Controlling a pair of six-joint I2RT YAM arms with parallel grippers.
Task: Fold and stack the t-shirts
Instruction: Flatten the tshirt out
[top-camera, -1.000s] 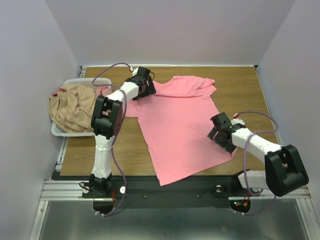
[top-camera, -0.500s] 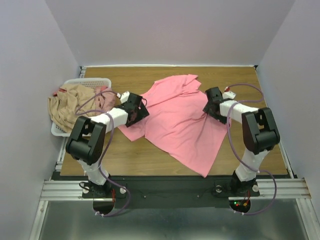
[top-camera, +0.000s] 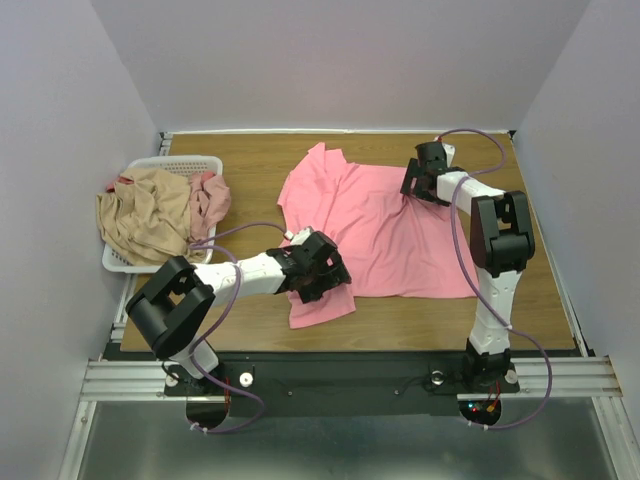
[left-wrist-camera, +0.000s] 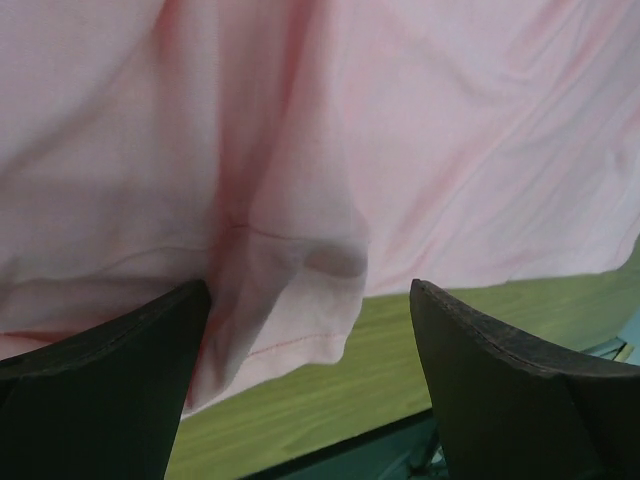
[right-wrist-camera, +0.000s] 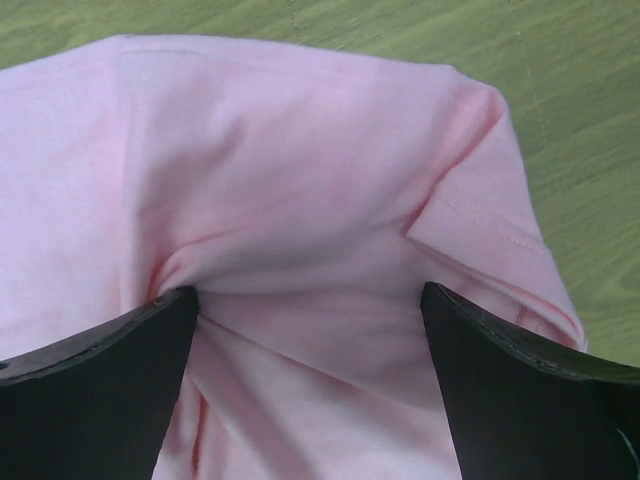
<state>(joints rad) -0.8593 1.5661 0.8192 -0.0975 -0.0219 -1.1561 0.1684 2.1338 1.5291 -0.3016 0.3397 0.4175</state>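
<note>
A salmon-pink t-shirt (top-camera: 390, 235) lies spread across the middle of the wooden table, its cloth also filling the left wrist view (left-wrist-camera: 400, 150) and the right wrist view (right-wrist-camera: 300, 160). My left gripper (top-camera: 325, 275) is low over the shirt's near-left corner. It is open (left-wrist-camera: 308, 290), with a hem hanging by its left finger. At the far-right corner my right gripper (top-camera: 415, 185) is open (right-wrist-camera: 308, 290), fingers pressed into bunched cloth on either side. A tan-beige t-shirt (top-camera: 145, 215) and a dusty pink t-shirt (top-camera: 210, 198) sit crumpled in the basket.
A white slatted basket (top-camera: 185, 162) stands at the table's left edge, and the tan shirt spills over its left side. Bare wood (top-camera: 230, 320) shows near left and along the far side. Grey walls close in the left, back and right.
The salmon-pink shirt has swung round and now lies across the table. My left gripper came from the far left to the near middle. My right gripper went from near right to far right.
</note>
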